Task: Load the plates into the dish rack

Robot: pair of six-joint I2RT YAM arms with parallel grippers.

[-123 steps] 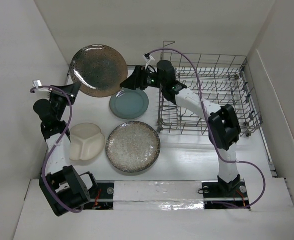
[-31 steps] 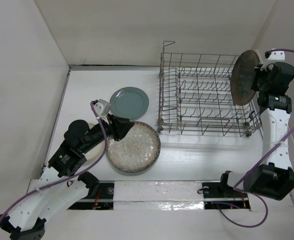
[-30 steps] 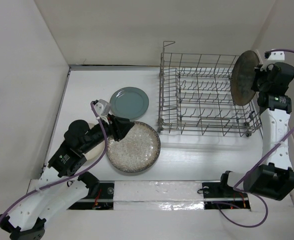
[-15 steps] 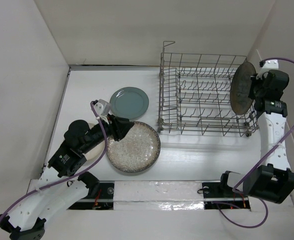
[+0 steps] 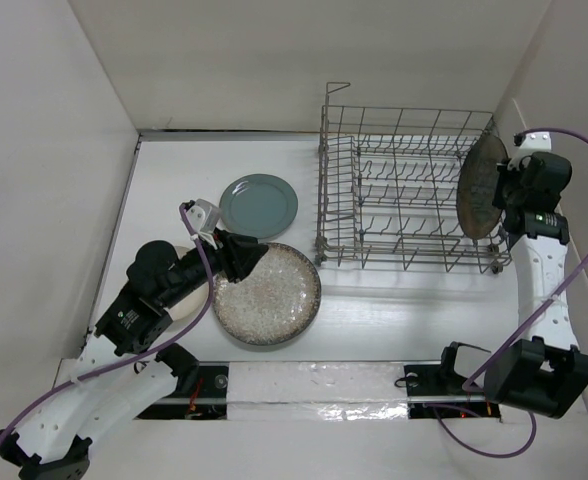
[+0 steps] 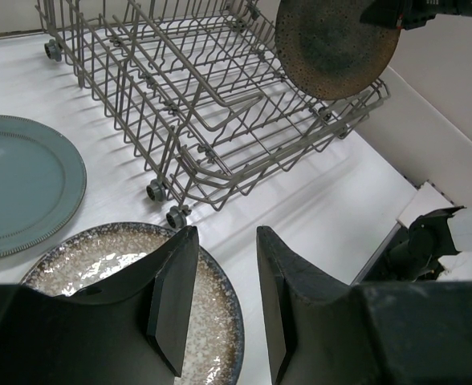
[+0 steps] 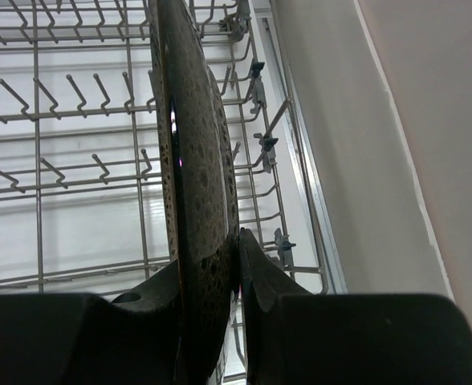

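Thin grey metal wire in the dish rack (image 5: 404,190); glossy mottled glaze on the brown plate (image 7: 194,160); speckled sheen on the large plate (image 5: 266,293); matt black plastic left end effector fingers (image 6: 172,305).

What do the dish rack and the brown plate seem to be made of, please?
Dish rack: probably metal wire, dull grey, perhaps coated; thin rods and tines in an open grid. Brown plate: likely glazed ceramic; mottled speckling and a glossy glint on its face.

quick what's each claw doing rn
Left claw: open, holding nothing, over the speckled plate.
Right claw: closed on the brown plate, held on edge.
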